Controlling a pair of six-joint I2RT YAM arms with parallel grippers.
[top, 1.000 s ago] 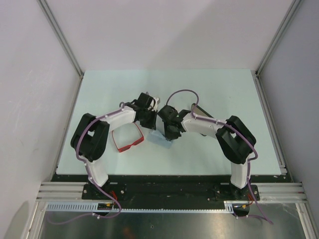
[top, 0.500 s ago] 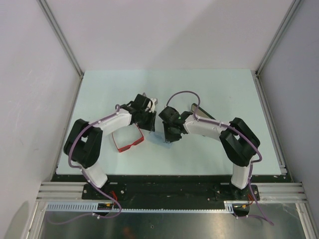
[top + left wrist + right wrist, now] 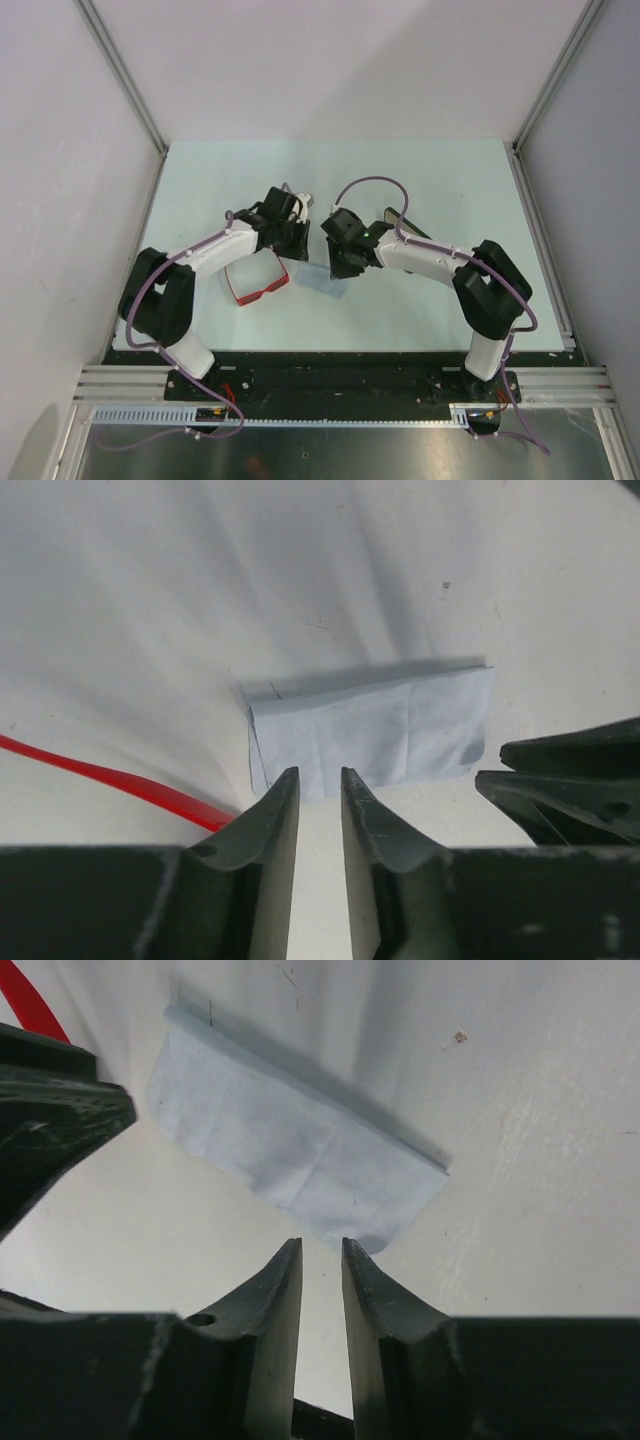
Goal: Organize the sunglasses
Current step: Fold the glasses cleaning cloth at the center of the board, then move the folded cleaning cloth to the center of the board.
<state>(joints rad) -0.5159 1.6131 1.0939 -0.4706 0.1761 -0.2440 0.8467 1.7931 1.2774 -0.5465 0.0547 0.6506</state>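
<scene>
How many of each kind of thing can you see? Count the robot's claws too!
Sunglasses: 1
Cloth: 1
Case, partly hidden: 1
Claws: 2, the left claw and the right claw
Total: 5

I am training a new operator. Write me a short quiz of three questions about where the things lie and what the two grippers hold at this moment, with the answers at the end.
1. In the top view, do the sunglasses lie left or right of the folded pale blue cloth?
2. True or false: the left gripper is shut on the sunglasses.
3. What lies on the table just ahead of the right gripper? A the sunglasses; B the cloth; C nothing.

Key: 1 left. 2 false: its jaws stand slightly apart and hold nothing. 3 B.
</scene>
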